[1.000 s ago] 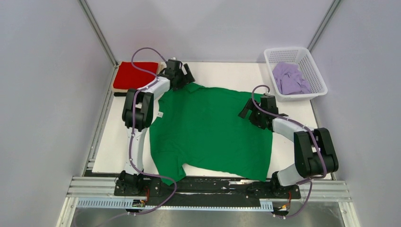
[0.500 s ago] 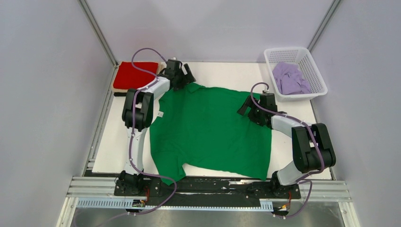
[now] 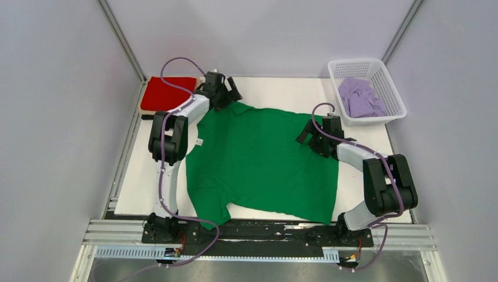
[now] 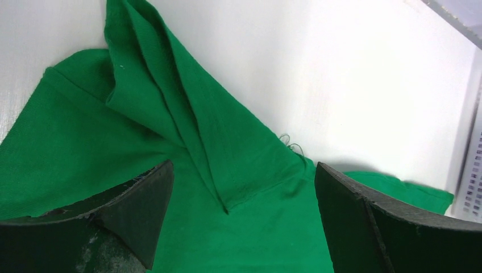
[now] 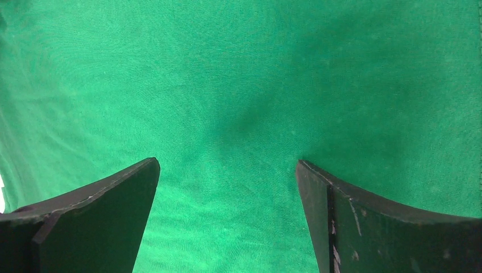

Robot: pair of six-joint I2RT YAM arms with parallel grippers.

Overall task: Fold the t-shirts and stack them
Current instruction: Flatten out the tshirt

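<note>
A bright green t-shirt (image 3: 258,161) lies spread flat on the white table, with a white tag (image 3: 199,141) at its left edge. My left gripper (image 3: 226,97) is open over the shirt's far left corner, where a folded sleeve (image 4: 170,108) lies between and beyond the jaws. My right gripper (image 3: 309,136) is open just above the shirt's right edge, and green cloth (image 5: 239,96) fills its view. A folded red t-shirt (image 3: 166,92) lies at the far left. A lilac t-shirt (image 3: 359,97) sits crumpled in the basket. The beige and black shirts show at their edges under the red one.
A white plastic lattice basket (image 3: 392,88) stands at the far right corner. Grey walls close in both sides. Bare white table (image 3: 282,91) shows beyond the green shirt. The metal rail (image 3: 258,232) runs along the near edge.
My left arm's elbow has shifted slightly left and its gripper has risen a little at the shirt's corner. The right gripper moved slightly toward the far side earlier and now holds still.
</note>
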